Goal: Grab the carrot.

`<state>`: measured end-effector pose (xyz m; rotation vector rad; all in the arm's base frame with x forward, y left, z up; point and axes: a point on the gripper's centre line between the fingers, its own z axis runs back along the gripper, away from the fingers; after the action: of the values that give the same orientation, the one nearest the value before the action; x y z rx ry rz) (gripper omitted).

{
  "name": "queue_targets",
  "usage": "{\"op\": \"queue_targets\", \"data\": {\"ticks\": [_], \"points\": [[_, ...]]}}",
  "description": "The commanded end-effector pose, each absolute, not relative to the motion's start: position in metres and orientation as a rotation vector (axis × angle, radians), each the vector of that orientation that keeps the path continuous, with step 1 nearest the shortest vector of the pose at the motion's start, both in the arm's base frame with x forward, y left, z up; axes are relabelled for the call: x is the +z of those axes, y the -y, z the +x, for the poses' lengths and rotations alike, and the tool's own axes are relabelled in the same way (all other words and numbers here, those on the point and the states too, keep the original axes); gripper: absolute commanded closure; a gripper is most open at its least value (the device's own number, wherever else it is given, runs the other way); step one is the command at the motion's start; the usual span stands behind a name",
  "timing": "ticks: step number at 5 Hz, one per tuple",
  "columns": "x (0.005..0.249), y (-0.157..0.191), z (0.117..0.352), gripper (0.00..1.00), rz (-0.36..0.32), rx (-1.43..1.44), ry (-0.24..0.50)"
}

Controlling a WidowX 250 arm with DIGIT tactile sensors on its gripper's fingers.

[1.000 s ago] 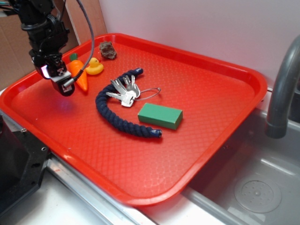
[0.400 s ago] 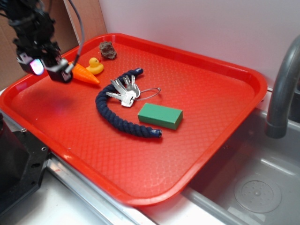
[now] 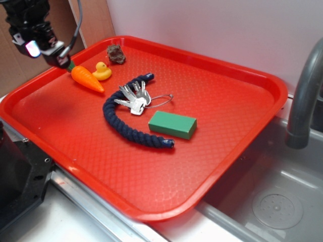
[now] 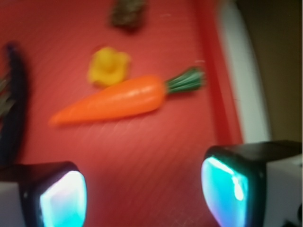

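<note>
The exterior view looks down at a slant from above the tray's (image 3: 242, 146) near corner, far enough back to take in the whole tray, the sink (image 3: 282, 201) to one side and the wall behind; the arm hangs at the tray's far left corner in this view. The wrist view looks nearly straight down from close above that same corner, its own fingers (image 4: 232, 189) filling the bottom edge, the picture somewhat blurred; both views share the carrot (image 3: 87, 79) (image 4: 113, 100), the duck (image 3: 102, 71) (image 4: 109, 67) just beside it, the brown lump (image 3: 116, 53) (image 4: 128, 12) beyond, and the tray's raised rim nearby.
</note>
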<state>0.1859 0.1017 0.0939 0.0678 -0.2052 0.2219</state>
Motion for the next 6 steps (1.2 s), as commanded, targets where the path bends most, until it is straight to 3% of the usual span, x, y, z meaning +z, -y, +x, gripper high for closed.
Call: {"op": "queue_targets", "data": {"ticks": [1, 4, 5, 6], "points": [[0.08, -0.089, 0.201, 0.0, 0.032, 0.593, 0.227], [0.028, -0.095, 0.219, 0.0, 0.039, 0.611, 0.126], [0.014, -0.096, 0.213, 0.03, 0.018, 0.617, 0.082], [0.01, -0.098, 0.199, 1.0, -0.005, 0.616, 0.071]]}}
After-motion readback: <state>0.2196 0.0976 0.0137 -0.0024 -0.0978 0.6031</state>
